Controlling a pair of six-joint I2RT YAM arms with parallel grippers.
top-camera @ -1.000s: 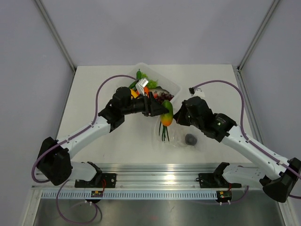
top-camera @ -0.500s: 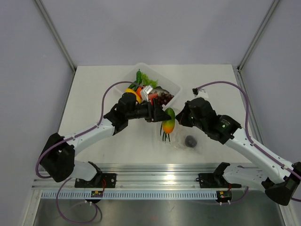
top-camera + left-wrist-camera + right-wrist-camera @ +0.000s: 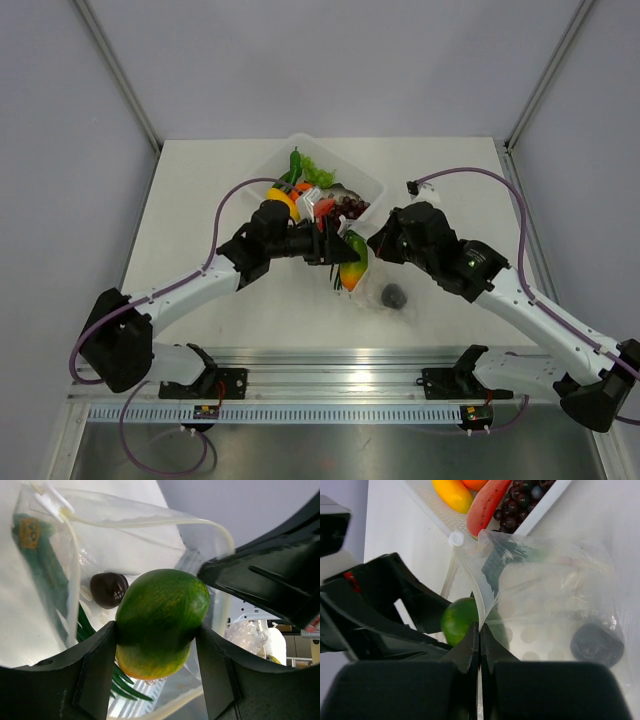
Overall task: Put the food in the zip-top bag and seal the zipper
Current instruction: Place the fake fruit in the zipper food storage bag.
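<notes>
From above: grips a green-and-orange fruit (image 3: 352,268) in the left gripper (image 3: 340,258), right at the mouth of the zip-top bag (image 3: 415,292) on the white worktop (image 3: 200,190). Pinches that bag's mouth edge with the right gripper (image 3: 378,240). Shows a dark round fruit (image 3: 394,296) inside the bag and a white tray (image 3: 372,186) of food just beyond the bag's mouth.

From the left wrist: squeezes the green-and-orange fruit (image 3: 162,620) between both fingers (image 3: 95,675), touching on either side. Looks past it into the open zip-top bag (image 3: 130,545), with the dark round fruit (image 3: 108,589) and green onion (image 3: 50,580) lying within. Catches the zipper (image 3: 150,524) curving along the bag's mouth.

From the right wrist: closes the right gripper (image 3: 479,641) on the bag's (image 3: 555,600) mouth edge, jaws together with only thin plastic between. Finds the green-and-orange fruit (image 3: 460,627) just beside the pinch, the dark round fruit (image 3: 596,644) deep in the bag, and grapes (image 3: 520,502), red slice (image 3: 487,502) and yellow piece (image 3: 452,495) in the tray (image 3: 542,505) outside the bag.
</notes>
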